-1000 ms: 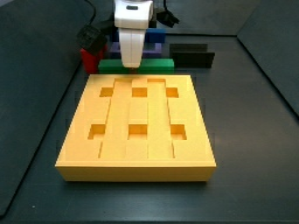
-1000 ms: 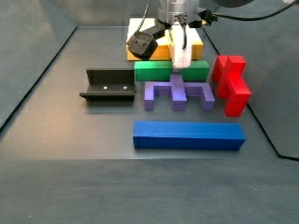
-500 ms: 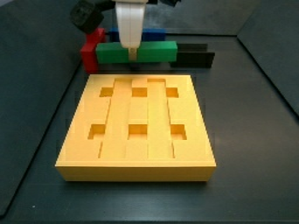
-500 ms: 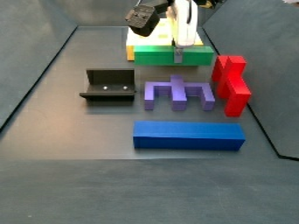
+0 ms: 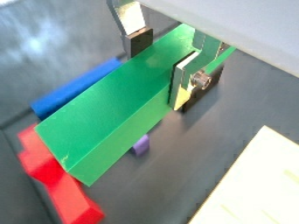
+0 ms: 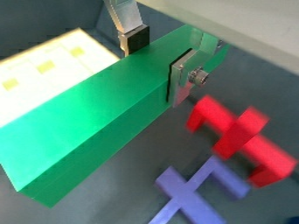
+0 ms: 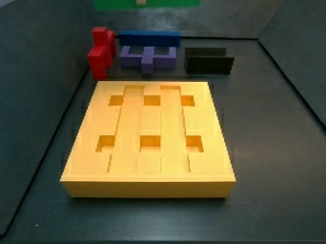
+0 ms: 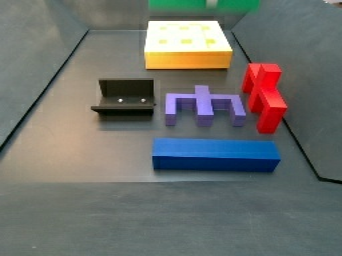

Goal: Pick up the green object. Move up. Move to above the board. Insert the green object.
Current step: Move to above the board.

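Note:
My gripper [image 5: 162, 59] is shut on the green object [image 5: 117, 114], a long plain green bar, with one finger on each long side near the middle. The hold also shows in a wrist view [image 6: 158, 57] on the bar [image 6: 105, 122]. The bar hangs high above the floor. In both side views only its lower edge shows at the top of the picture [image 7: 147, 3] [image 8: 201, 3], and the gripper is above the frame. The yellow-orange board [image 7: 125, 133] lies flat with six square holes in two rows; it also shows in a side view [image 8: 167, 45] and in both wrist views [image 6: 47, 61] [image 5: 251, 192].
A red block [image 8: 265, 95], a blue-purple notched block [image 8: 203, 106], a long blue block [image 8: 214, 154] and the dark fixture [image 8: 123, 97] stand on the floor beside the board. All of them lie below the lifted bar [image 5: 52, 184] [image 6: 198, 188] [image 5: 70, 87].
The gripper has risen straight up with the green object in it. The bar has left the floor beside the other blocks and is now almost out of both side views.

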